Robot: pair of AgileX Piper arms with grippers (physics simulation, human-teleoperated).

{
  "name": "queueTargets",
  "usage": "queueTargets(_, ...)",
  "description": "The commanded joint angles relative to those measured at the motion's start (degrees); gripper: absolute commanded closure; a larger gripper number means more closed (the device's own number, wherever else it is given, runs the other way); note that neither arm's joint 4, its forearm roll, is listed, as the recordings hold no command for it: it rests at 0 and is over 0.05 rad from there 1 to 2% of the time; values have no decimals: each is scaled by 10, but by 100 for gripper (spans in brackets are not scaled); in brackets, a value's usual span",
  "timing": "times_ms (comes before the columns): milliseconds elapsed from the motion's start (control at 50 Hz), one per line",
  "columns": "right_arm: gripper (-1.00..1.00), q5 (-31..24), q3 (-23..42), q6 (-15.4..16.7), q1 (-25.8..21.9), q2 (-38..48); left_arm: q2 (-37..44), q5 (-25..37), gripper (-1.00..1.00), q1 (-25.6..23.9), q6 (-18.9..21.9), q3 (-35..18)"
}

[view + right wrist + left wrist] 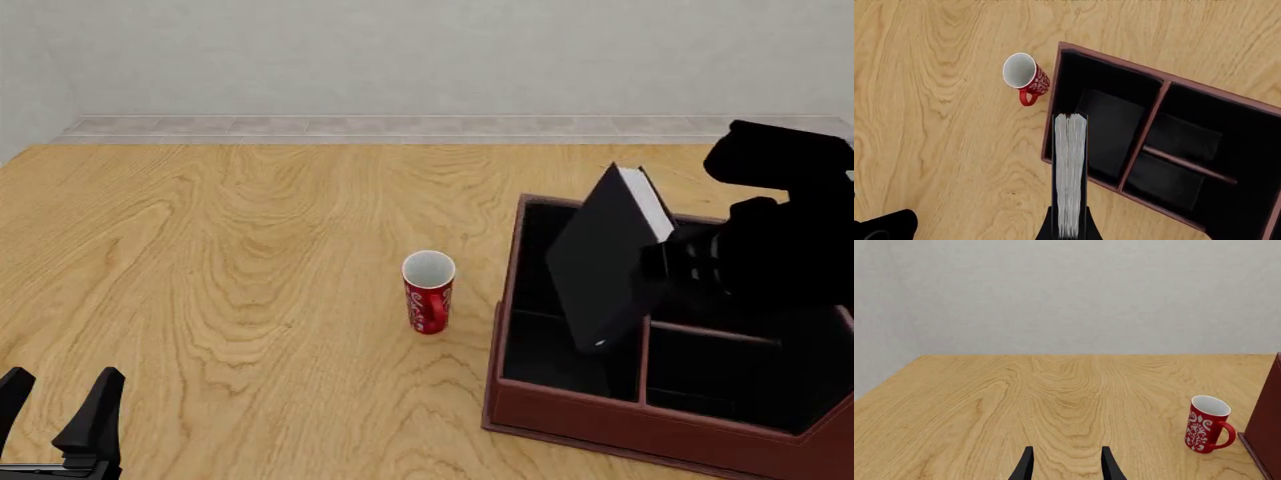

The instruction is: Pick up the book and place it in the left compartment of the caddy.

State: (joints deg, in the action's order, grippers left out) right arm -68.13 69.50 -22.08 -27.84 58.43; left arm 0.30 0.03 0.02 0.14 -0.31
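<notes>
Since the book (607,265) has to slot in edgewise, the right gripper (1069,231) pinches it tilted above the caddy's (627,425) left compartment (541,300); left gripper (56,405) idles spread, near-left

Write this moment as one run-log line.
right gripper: holding book | book: tilted above caddy left compartment | left gripper: open, idle

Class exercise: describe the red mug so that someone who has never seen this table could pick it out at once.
Find the big reddish-brown caddy on the wooden table; just off its left wall stands the red mug, upright and apart from it. It is the only small red thing: white inside, white swirls outside, one handle.
</notes>
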Motion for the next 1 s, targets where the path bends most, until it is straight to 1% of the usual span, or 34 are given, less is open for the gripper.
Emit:
queueTargets(20, 100, 8, 14, -7, 8, 13, 0, -1, -100, 0, 0, 1)
queueTargets(400, 100, 16, 24, -1, 24, 26, 0, -1, -100, 0, 0, 1)
queueTargets(540, 100, 30, 14, -2, 27, 34, 0, -1, -100, 0, 0, 1)
queueTargets(560, 100, 34, 10, -7, 25, 34, 0, -1, -100, 0, 0, 1)
queueTargets(640, 100, 37, 8, -7, 25, 35, 0, -1, -100, 0, 0, 1)
queueTargets(700, 100, 50, -6, -12, 23, 37, 0, -1, -100, 0, 0, 1)
queueTargets(960, 100, 61, -7, -10, 30, 49, 0, -1, -100, 0, 0, 1)
queueTargets(1000, 100, 61, -4, -4, 36, 52, 0, -1, -100, 0, 0, 1)
